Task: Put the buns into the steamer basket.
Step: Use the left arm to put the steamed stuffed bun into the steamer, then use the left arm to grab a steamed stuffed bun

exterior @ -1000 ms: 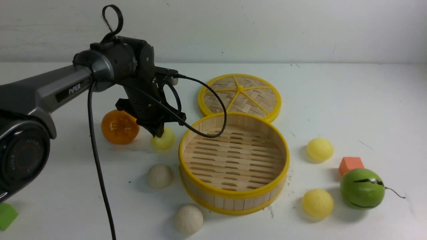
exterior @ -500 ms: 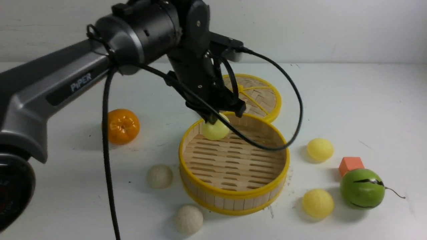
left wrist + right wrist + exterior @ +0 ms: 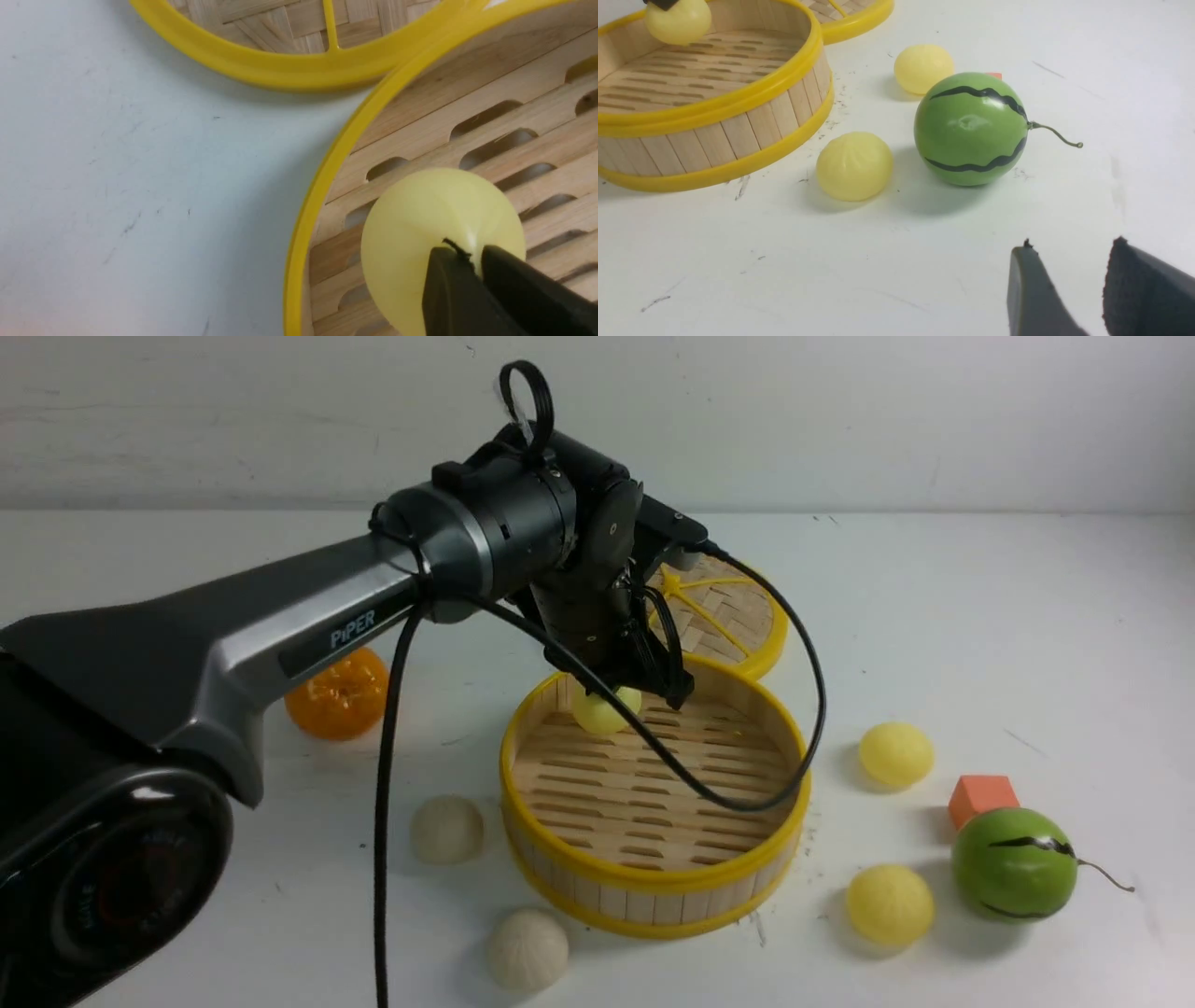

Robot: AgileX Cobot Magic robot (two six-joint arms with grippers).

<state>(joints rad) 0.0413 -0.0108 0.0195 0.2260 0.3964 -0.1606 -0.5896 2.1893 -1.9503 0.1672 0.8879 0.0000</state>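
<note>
The buns [image 3: 890, 904] are pale yellow or off-white, the steamer basket [image 3: 653, 877] yellow-rimmed, the ball [image 3: 1014, 863] green with black streaks.

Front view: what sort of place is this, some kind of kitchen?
Likely a robot test bench, not a kitchen: a plain white table by a blank wall, a robot arm, and toy food like the green ball near a steamer basket.
</note>
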